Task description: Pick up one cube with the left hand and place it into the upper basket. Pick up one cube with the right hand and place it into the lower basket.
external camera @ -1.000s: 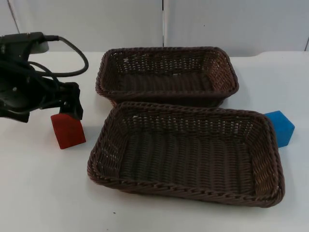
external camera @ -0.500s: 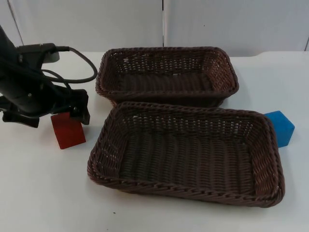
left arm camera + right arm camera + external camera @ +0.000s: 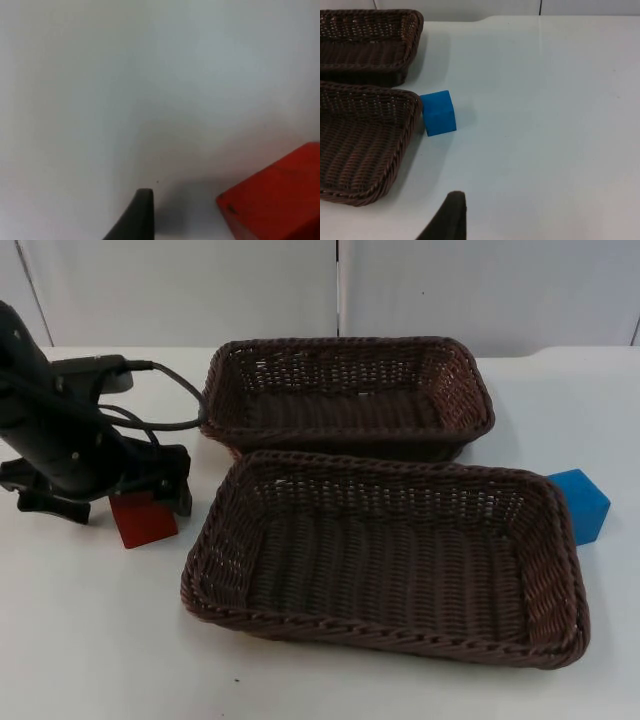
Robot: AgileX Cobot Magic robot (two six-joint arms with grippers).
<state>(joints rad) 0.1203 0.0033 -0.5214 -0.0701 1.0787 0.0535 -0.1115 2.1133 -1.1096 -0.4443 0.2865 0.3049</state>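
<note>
Lower now, the left tool has dropped onto the red cube near the counter's left edge.
It is open; the right arm waits, blue cube touching the lower basket.

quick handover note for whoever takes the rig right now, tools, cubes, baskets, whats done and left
Left tool: down over the red cube, which sits on the table left of the lower basket; no grasp visible yet.
Right tool: waiting above the table, off to the side of the blue cube.
Blue cube rests against the lower basket's right rim.
Upper basket and lower basket both empty.
Done: nothing placed. Left: both cubes.
</note>
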